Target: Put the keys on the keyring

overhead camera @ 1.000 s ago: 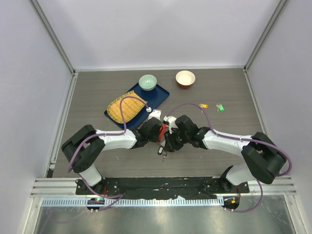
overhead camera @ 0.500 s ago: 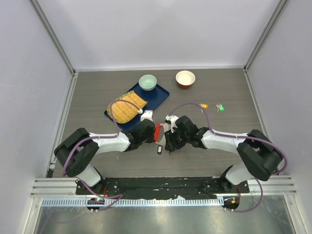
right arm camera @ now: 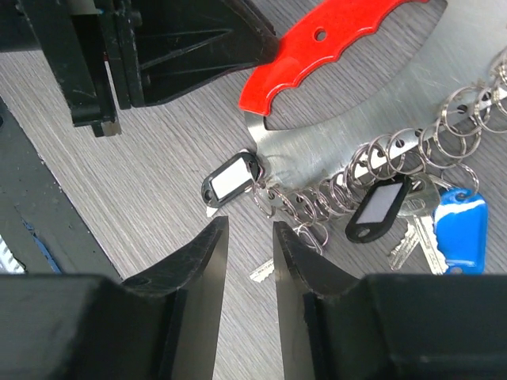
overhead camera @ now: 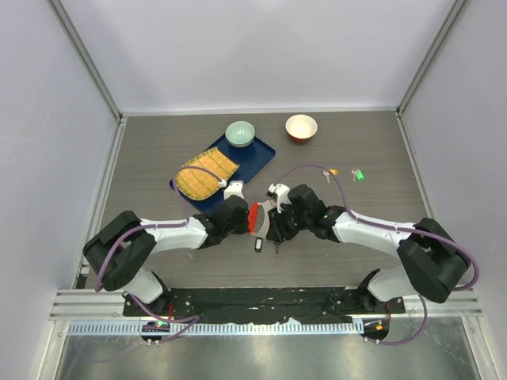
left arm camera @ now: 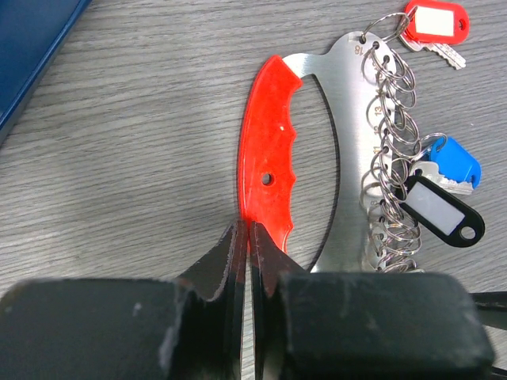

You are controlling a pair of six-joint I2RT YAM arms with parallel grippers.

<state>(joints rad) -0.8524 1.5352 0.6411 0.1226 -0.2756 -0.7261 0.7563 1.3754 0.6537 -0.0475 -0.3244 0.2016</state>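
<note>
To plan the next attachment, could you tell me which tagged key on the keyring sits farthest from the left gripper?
The red-tagged key, on the end ring of the keyring; the blue-tagged key and black-tagged keys lie closer to the left gripper.

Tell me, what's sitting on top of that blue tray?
A pale green bowl at the blue tray's far corner, plus a yellow woven cloth. Anything beneath the cloth is hidden.
</note>
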